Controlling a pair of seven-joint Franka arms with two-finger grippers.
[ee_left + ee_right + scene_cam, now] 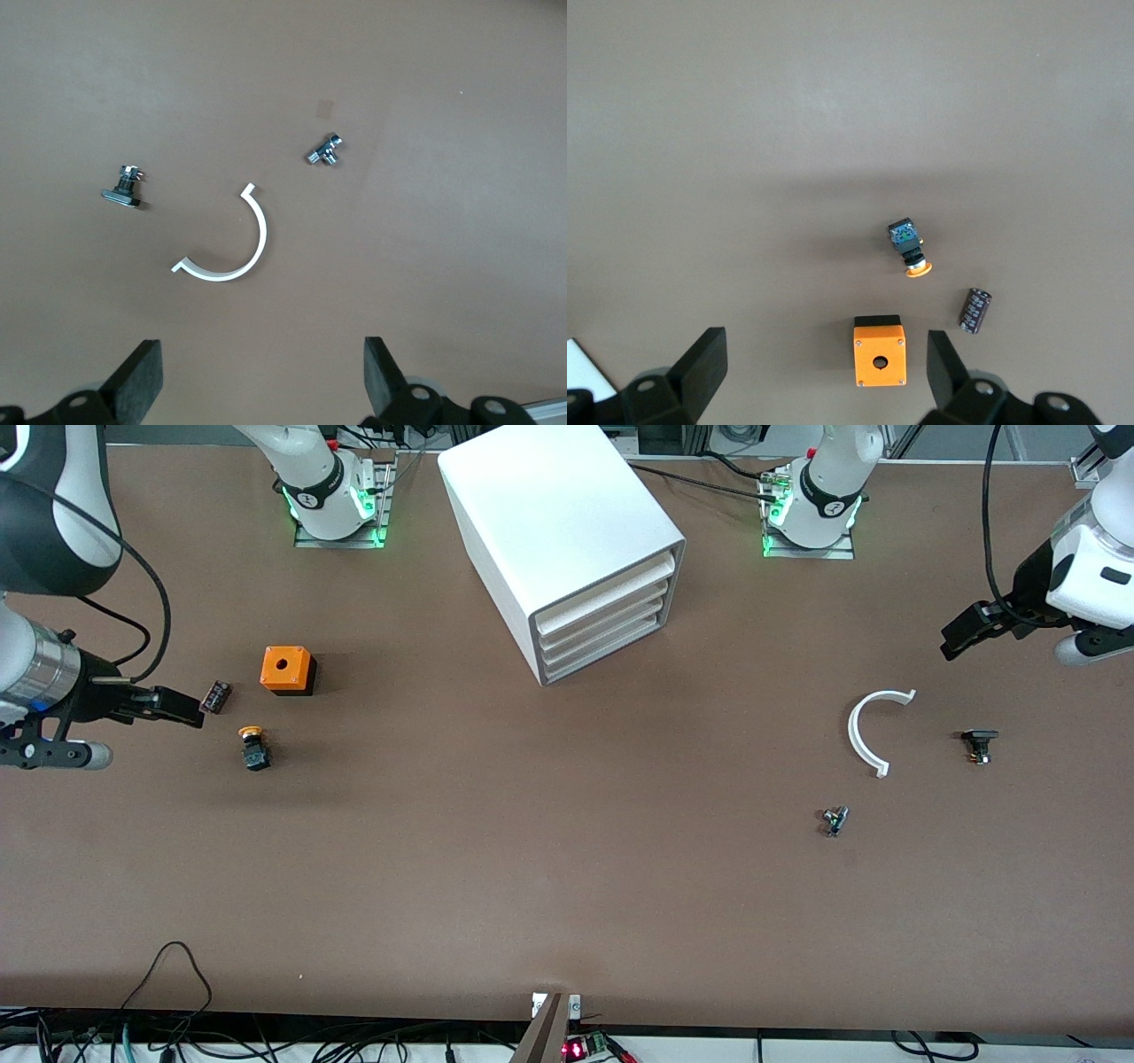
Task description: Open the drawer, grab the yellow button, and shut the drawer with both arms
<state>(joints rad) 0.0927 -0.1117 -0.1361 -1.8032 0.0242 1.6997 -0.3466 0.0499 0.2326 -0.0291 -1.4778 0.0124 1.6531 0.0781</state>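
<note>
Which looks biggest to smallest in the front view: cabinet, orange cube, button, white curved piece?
1. cabinet
2. white curved piece, by span, though thin
3. orange cube
4. button

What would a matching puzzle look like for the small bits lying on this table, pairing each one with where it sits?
Things:
1. button
2. orange cube
3. white curved strip
4. cabinet

Places:
A. between the two arm bases
B. toward the left arm's end, near two small metal parts
C. nearer the front camera than the orange cube
D. beside a small dark cylinder

Pairs: 1-C, 2-D, 3-B, 4-A
</note>
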